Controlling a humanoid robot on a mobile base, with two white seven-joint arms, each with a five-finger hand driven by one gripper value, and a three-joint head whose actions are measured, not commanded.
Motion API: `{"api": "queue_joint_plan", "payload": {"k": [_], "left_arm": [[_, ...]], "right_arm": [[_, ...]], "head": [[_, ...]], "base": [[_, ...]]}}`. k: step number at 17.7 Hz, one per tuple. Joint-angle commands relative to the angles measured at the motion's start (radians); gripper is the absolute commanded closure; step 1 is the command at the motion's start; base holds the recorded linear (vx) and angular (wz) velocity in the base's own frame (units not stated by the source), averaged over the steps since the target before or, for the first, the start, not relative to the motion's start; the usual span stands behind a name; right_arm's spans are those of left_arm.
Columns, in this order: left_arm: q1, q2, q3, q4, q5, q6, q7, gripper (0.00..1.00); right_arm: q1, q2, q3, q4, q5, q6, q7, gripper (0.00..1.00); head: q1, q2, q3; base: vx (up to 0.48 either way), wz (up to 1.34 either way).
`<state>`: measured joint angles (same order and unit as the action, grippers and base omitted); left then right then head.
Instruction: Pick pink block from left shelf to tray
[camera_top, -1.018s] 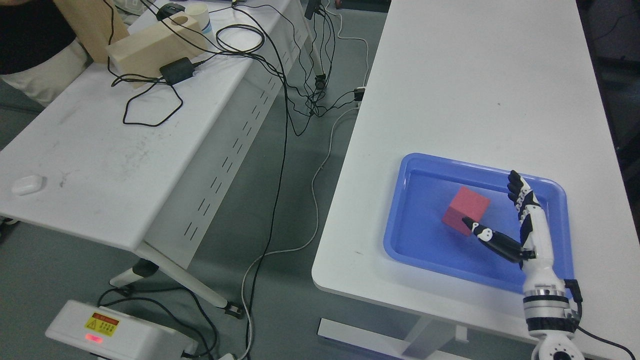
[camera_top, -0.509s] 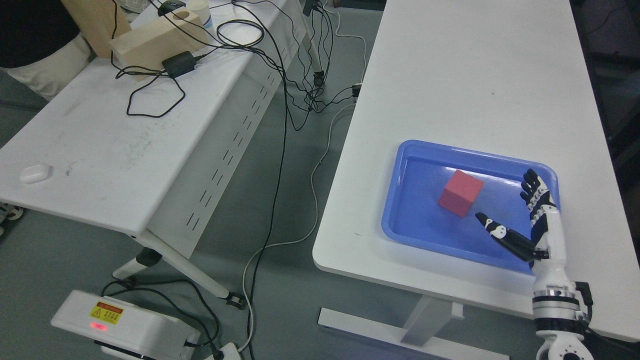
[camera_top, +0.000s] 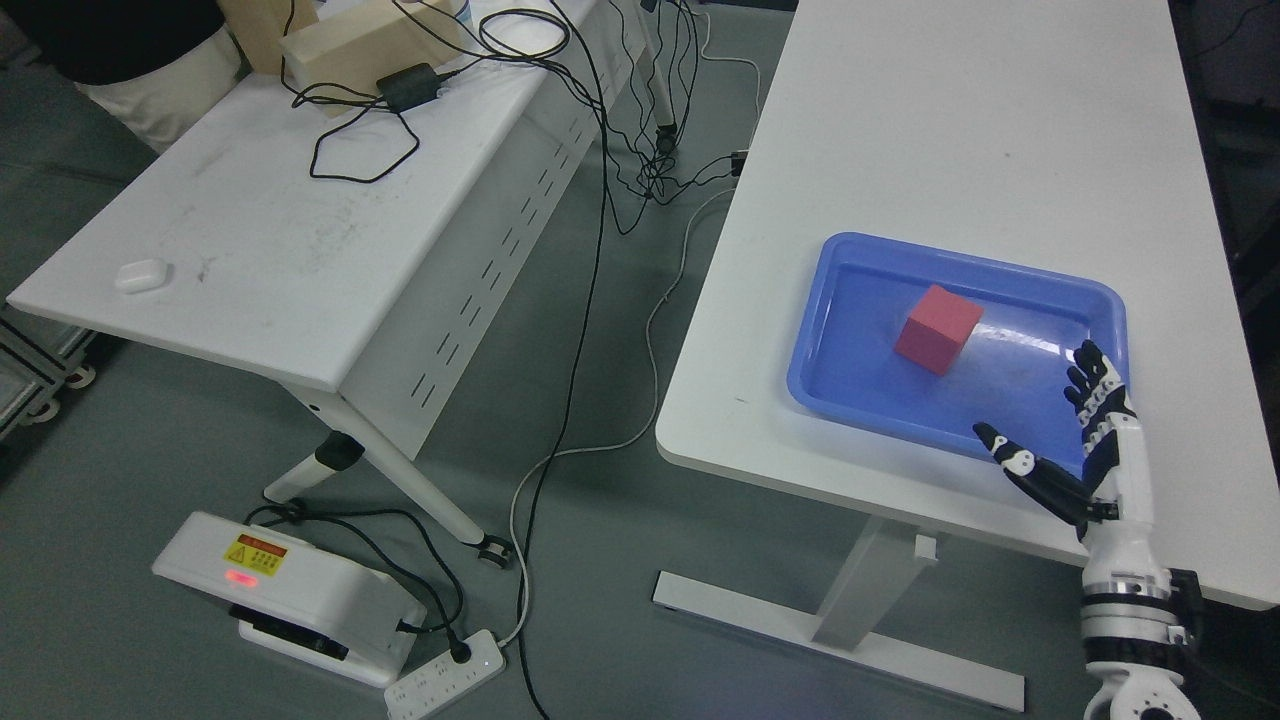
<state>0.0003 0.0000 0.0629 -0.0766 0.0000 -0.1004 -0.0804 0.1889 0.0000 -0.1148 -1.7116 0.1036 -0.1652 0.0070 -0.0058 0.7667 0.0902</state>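
1. The pink block (camera_top: 937, 328) rests inside the blue tray (camera_top: 812, 375) on the right-hand table (camera_top: 960, 130), on the tray floor toward the middle, apart from all four walls.
2. A second ago the right hand's thumb tip lay against the block's near face; half a second ago it stood clear; now the right hand (camera_top: 1085, 440) is well apart from the block, over the tray's near right corner.
3. The hand holds nothing: fingers extended upward, thumb splayed to the left.
4. Judgement: the block has been released and the placement appears complete; only withdrawal of the arm looks outstanding.
5. The whole scene has shifted between pictures, so the camera has moved; the block does not appear displaced within the tray.
6. The left arm is out of view. No shelf can be identified; the left table (camera_top: 250, 250) carries cables and a wooden box (camera_top: 365, 45), cut off at the top edge beside a partly visible person (camera_top: 130, 40).
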Motion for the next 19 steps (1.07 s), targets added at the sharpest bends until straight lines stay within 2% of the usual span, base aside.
{"api": "queue_joint_plan", "payload": {"k": [1, 19], "left_arm": [[0.009, 0.017, 0.0, 0.0, -0.002, -0.001, 0.001, 0.0], [0.009, 0.017, 0.0, 0.0, -0.002, -0.001, 0.001, 0.0]], "right_arm": [[0.001, -0.017, -0.017, 0.001, -0.002, 0.001, -0.001, 0.0], [0.001, -0.017, -0.013, 0.001, -0.002, 0.004, 0.001, 0.0]], "head": [[0.0, 0.0, 0.0], [0.0, 0.0, 0.0]], "base": [[-0.157, 0.05], [-0.142, -0.16]]}}
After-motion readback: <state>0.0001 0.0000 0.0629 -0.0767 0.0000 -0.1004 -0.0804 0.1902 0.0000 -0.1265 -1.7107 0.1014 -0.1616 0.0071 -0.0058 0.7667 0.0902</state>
